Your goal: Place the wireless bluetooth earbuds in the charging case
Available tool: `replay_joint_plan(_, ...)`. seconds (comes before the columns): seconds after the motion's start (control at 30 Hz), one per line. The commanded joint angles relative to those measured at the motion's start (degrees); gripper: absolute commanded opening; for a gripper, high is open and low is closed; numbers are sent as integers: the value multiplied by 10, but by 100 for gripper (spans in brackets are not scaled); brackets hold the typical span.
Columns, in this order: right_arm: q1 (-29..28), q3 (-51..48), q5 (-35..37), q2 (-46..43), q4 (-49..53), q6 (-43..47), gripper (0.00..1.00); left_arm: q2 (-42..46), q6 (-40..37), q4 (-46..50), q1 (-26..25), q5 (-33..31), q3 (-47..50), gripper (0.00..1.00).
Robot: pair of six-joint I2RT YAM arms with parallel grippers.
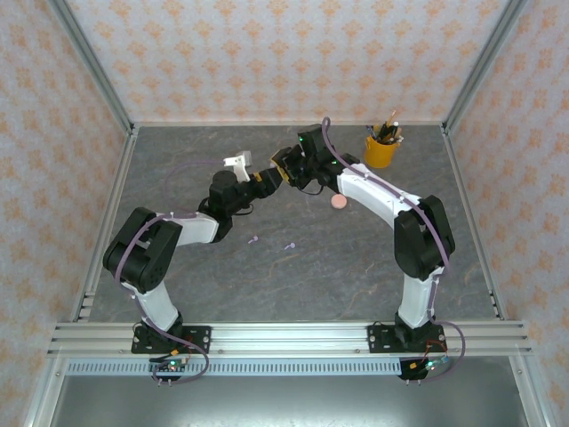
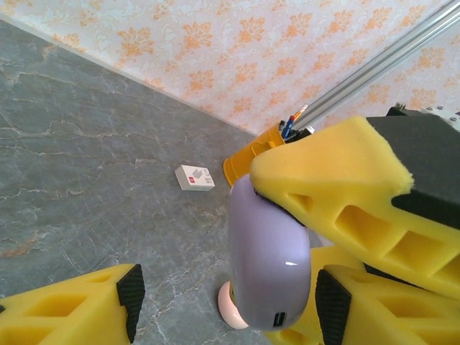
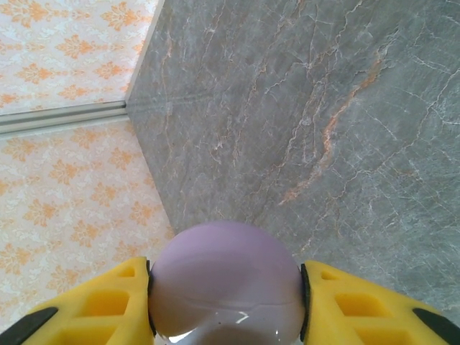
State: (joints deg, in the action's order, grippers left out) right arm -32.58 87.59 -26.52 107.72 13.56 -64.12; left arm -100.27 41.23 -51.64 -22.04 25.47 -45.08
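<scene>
The right end effector [image 3: 226,291] is clamped on the round, glossy lilac-purple charging case [image 3: 226,266]. The left end effector [image 2: 228,305] stands wide, a finger on either side of that case. Both arms bend inward and meet over the far middle of the grey marbled bench [image 1: 356,276]. Two tiny lilac stemmed earbuds [image 1: 253,238] lie nearer, well apart from both.

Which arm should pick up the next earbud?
Left, probably. The left claw is open, gripping nothing; the right claw is shut on the lilac case. Both lilac earbuds lie on the table nearer the left arm.
</scene>
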Motion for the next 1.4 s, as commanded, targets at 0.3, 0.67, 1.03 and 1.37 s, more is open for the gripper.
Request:
replay_joint_plan(0.3,3,-13,-11,-33,-12,-3,41,-15,12,-36,-3,-23,-24,51)
replay_joint_plan(0.67,34,-69,11,-67,-38,-10,43,58,-6,12,1,-79,8,62)
replay_joint_plan(1.03,46,-103,36,-95,-2,79,66,123,-47,435,96,-230,-125,100)
replay_joint_plan(1.37,46,-149,55,-132,45,203,73,-55,-103,762,167,-325,-409,100)
